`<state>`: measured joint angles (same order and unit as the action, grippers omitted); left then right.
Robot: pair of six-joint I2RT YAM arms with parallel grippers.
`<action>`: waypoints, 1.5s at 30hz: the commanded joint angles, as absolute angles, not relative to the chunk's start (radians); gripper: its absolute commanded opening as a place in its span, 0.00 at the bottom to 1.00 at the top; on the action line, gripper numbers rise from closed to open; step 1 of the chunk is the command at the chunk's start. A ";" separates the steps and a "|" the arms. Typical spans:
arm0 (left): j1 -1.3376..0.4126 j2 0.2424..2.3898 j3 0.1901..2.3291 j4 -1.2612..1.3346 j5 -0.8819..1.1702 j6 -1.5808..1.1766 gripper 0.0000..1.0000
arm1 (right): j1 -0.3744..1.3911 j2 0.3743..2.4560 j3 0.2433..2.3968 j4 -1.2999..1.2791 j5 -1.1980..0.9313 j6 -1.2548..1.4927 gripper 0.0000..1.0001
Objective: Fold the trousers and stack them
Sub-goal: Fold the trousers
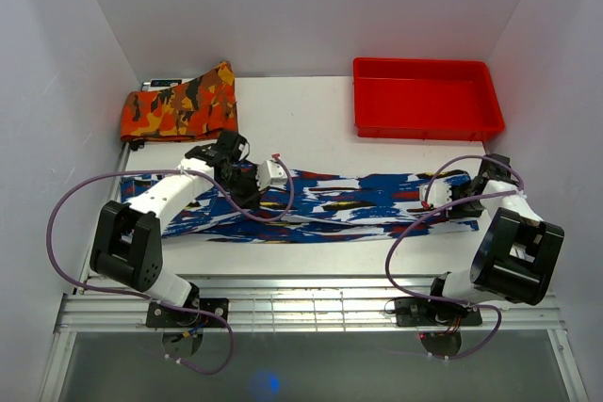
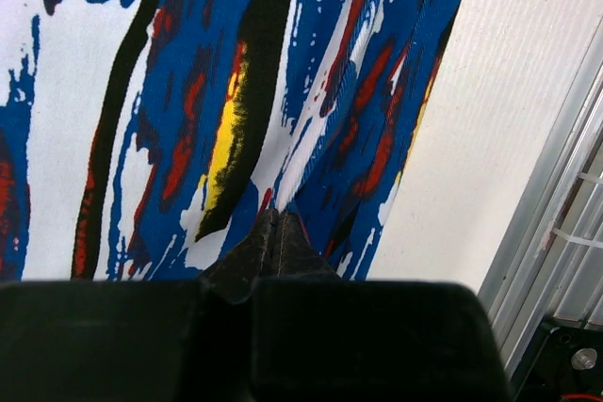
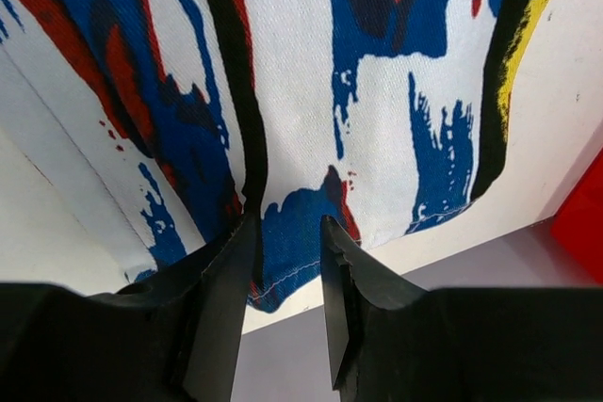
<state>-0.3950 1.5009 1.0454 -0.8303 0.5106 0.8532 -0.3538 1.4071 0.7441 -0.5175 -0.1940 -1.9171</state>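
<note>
The trousers [image 1: 358, 200], blue and white print with red, yellow and black marks, lie flat and stretched left to right across the table [image 1: 311, 120]. My left gripper [image 1: 252, 187] is shut, its tips [image 2: 276, 218] raised above the table left of the middle. A pinch of cloth is held between the closed jaws. My right gripper [image 1: 460, 197] is at the trousers' right end. In the right wrist view it is open [image 3: 287, 233], with the hem edge [image 3: 292, 265] lying between the two fingers and the fabric [image 3: 311, 63] spread beyond them.
A second folded garment [image 1: 177, 105] in orange, red and black lies at the back left. A red tray [image 1: 426, 97] stands at the back right. A metal rail [image 1: 311, 303] runs along the near table edge and shows in the left wrist view [image 2: 556, 185].
</note>
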 commanded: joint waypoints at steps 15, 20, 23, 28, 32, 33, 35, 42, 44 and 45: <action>-0.367 1.531 1.120 -0.839 0.557 0.864 0.00 | -0.440 1.367 0.739 -0.589 -0.206 -2.074 0.39; -0.348 1.539 1.123 -0.841 0.551 0.877 0.00 | -0.446 1.370 0.744 -0.597 -0.199 -2.080 0.39; -0.342 1.546 1.127 -0.842 0.557 0.879 0.00 | -0.453 1.368 0.741 -0.597 -0.193 -2.103 0.39; -0.330 1.555 1.146 -0.845 0.568 0.876 0.00 | -0.454 1.373 0.706 -0.556 -0.187 -2.129 0.37; -0.328 1.549 1.140 -0.845 0.566 0.884 0.00 | -0.453 1.385 0.693 -0.483 -0.181 -2.126 0.22; -0.328 1.548 1.140 -0.845 0.565 0.884 0.00 | -0.453 1.390 0.699 -0.474 -0.184 -2.115 0.19; -0.325 1.549 1.140 -0.844 0.560 0.885 0.00 | -0.453 1.393 0.713 -0.457 -0.196 -2.091 0.08; -0.287 1.526 1.169 -0.833 0.558 0.873 0.00 | -0.453 1.344 0.779 -0.506 -0.241 -2.052 0.08; -0.270 1.503 1.178 -0.834 0.558 0.877 0.00 | -0.453 1.330 0.778 -0.508 -0.244 -2.057 0.08; -0.265 1.494 1.178 -0.836 0.561 0.876 0.00 | -0.454 1.318 0.776 -0.508 -0.244 -2.057 0.08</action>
<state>-0.2955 1.5635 1.1362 -0.8387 0.5484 0.8665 -0.4477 1.3651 0.7387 -0.5022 -0.2310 -1.9903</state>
